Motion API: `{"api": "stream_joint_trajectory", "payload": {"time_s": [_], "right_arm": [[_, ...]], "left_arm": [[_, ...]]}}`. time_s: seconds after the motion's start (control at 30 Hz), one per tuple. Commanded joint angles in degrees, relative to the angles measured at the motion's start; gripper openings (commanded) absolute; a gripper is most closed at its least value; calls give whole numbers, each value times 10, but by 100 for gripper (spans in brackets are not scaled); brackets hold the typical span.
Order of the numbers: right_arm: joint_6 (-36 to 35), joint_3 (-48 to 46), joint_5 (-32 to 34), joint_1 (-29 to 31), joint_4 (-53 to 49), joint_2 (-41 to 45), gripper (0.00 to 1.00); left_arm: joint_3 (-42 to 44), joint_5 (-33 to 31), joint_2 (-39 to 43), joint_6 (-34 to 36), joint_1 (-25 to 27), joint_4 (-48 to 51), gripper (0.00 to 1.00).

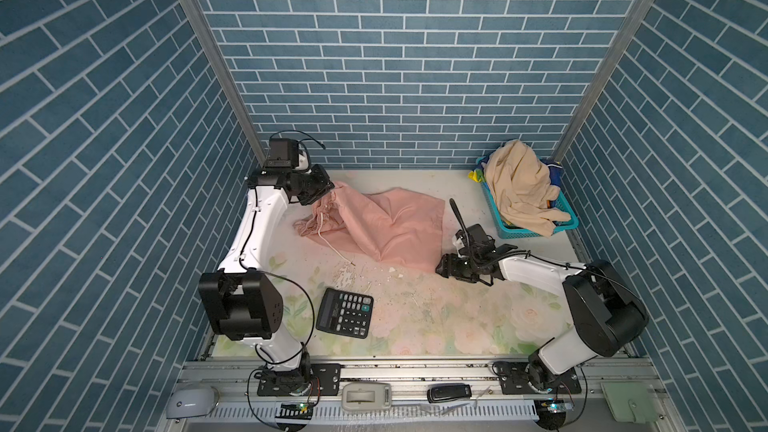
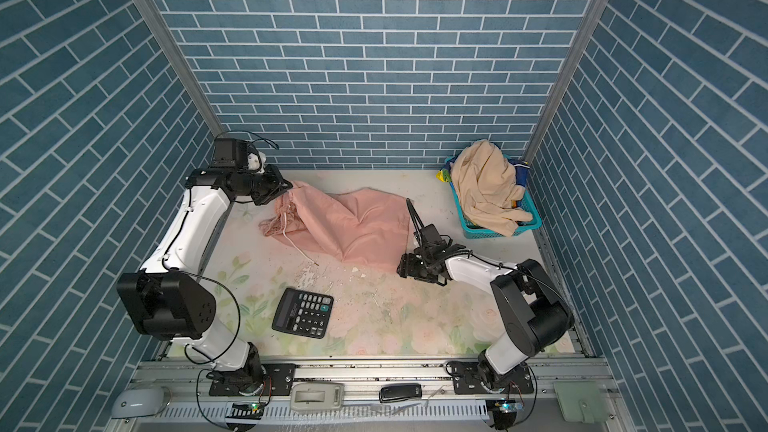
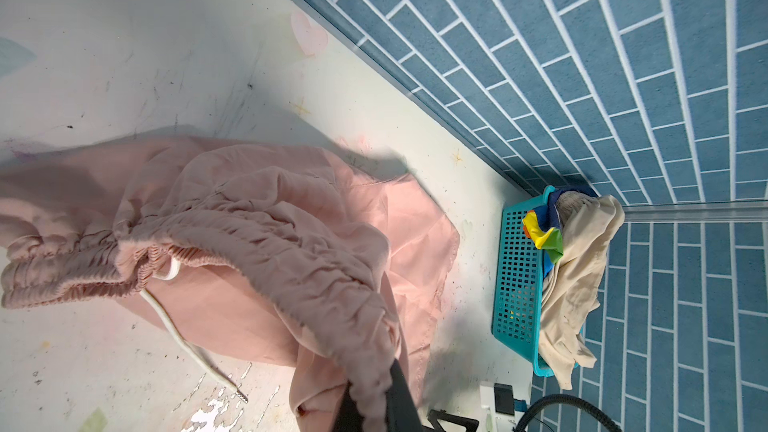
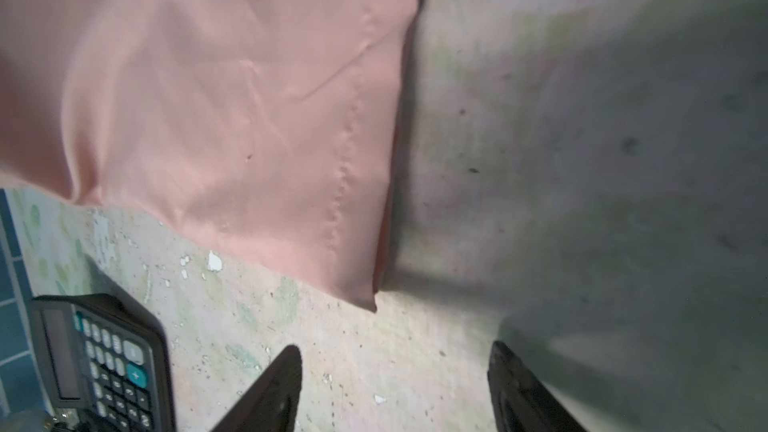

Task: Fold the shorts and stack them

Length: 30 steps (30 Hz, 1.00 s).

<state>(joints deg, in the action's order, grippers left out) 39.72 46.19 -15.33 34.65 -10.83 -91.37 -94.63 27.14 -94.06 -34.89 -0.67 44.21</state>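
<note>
Spreading step: left gripper (image 1: 329, 189) apparently pinches the pink shorts' (image 1: 390, 226) waistband (image 3: 324, 284); right gripper (image 4: 397, 351), open and empty, should take the hem corner (image 4: 365, 297) just ahead.

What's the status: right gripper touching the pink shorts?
Apart. Right wrist view: the right gripper stands open, short of the pink shorts corner, bare table between.

The salmon-pink shorts (image 1: 386, 226), mid-frame in both top views, are thin smooth cloth with a faint sheen and a puckered waistband (image 3: 249, 234); their drawstring (image 3: 179, 338) is white cord with a metal tip. At upper right, the beige shorts (image 1: 519, 189) are matt crumpled cloth, the rainbow-striped shorts (image 3: 544, 238) glossy, the basket (image 3: 517, 284) teal plastic mesh. The calculator (image 1: 345, 313) is matt black plastic, the floral tabletop (image 1: 436, 317) scuffed and flaking
</note>
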Motion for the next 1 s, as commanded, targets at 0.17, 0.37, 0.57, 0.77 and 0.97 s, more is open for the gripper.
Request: {"api": "stream_joint_trajectory", "payload": {"time_s": [0.17, 0.37, 0.57, 0.77, 0.97], "right_arm": [[24, 62, 35, 24, 32, -65, 13], [-43, 184, 37, -57, -73, -57, 0], [-112, 313, 52, -148, -173, -147, 0], [-121, 371, 29, -173, -186, -217, 0], [-119, 354, 11, -173, -183, -192, 24]], "left_arm": [[25, 9, 23, 17, 1, -13, 0], [38, 8, 16, 34, -22, 3, 0], [115, 5, 12, 42, -71, -28, 0], [173, 20, -25, 46, -72, -56, 0], [198, 26, -27, 44, -71, -74, 0]]}}
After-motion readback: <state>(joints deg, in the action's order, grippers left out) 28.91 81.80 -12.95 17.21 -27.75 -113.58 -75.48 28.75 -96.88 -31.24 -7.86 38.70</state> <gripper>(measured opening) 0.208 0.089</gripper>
